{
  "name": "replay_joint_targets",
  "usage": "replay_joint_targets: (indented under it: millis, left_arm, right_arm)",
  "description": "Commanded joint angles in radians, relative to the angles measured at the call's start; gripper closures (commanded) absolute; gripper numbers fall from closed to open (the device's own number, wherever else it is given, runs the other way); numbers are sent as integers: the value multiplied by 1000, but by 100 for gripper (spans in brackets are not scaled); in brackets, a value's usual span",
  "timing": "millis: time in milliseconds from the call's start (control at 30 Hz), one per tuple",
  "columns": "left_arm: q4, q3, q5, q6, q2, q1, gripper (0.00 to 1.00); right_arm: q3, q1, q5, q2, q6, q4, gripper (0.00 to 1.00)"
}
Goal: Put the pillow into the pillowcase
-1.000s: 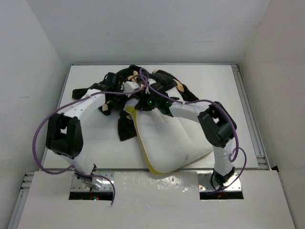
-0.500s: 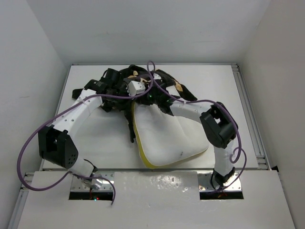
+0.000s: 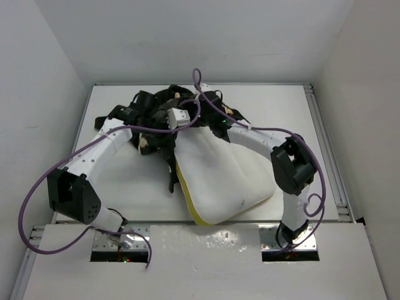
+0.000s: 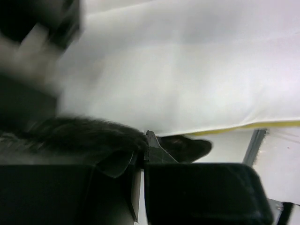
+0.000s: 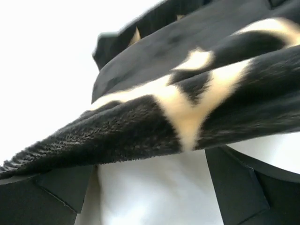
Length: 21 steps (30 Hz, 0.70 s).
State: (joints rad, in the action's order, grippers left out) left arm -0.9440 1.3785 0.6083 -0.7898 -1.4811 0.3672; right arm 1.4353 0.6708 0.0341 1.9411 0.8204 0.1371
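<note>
While left claw (image 4: pixel 143 151) pinches pillowcase (image 4: pixel 84 133), right claw (image 5: pixel 150 183) stands wide, fabric spanning between.

The white pillow (image 3: pixel 225 178) lies on the white table (image 3: pixel 119 187), its near corner close to the front edge and its yellow piping (image 3: pixel 187 201) showing along the left side. The black pillowcase (image 3: pixel 167 156) with tan motifs is bunched over the pillow's far end, and one dark strip trails down beside the piped edge. Both arms reach into that heap: the left arm (image 3: pixel 100 150) slants up from the near left, and the right arm (image 3: pixel 256 140) bends in from the right across the pillow's far corner. Purple cables (image 3: pixel 37 194) loop off each arm, one arching above the bunched fabric.
</note>
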Motion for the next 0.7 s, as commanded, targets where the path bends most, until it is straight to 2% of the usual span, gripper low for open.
replay_joint_targets:
  millis: [0,100,200,233,267,300,333,367,400,433,467,500,533,567,600,633,667]
  left_arm:
    - [7,-24,70,44,51,-72,100]
    - [23,-56,38,60,50,-111,100]
    - [42,-93,-23,83,32,-119,100]
    - [43,-110,-37,87,27,-120,100]
    - [45,-117,-54,87,19,-116,100]
    - [39,-128,-61,86,15,-114,100]
    - [30,-131,-67,78,12,-105,100]
    - [8,-131,-76,37,1,-76,92]
    - [-42,-131,-77,12,-7,-59,86]
    - [-70,-127,-76,-49,-8,-41,78]
    - [-129,-125,-82,-84,-19,-6,63]
    - [-157,-119,-94,-110,-27,13,54]
    - [-177,-113,-140,-149,-31,45,47]
    - [-205,-105,-168,-155,-45,56,35]
    - [-217,-70,-186,-163,-53,68,31]
    - [-229,-44,-214,-170,-70,76,22]
    - [-231,-6,-219,-166,-76,73,21]
  right_arm:
    - [19,-10,259,-27,-268,-178,1]
    - [-201,-37,257,-166,-407,-263,1]
    - [-278,-97,305,-301,-533,-380,1]
    - [-285,-111,334,-348,-562,-414,6]
    - [-286,-144,346,-372,-585,-445,16]
    - [-288,-160,346,-387,-604,-490,39]
    - [-289,-177,339,-402,-603,-504,69]
    - [-292,-218,302,-431,-584,-511,100]
    - [-323,-241,294,-445,-545,-495,100]
    - [-346,-264,296,-459,-526,-469,100]
    - [-395,-314,294,-484,-474,-412,72]
    - [-423,-341,294,-494,-437,-383,51]
    - [-447,-365,296,-502,-405,-351,35]
    - [-487,-413,291,-508,-344,-299,8]
    - [-499,-430,282,-505,-322,-285,1]
    - [-501,-451,273,-498,-304,-283,1]
    - [-489,-455,265,-472,-308,-284,1]
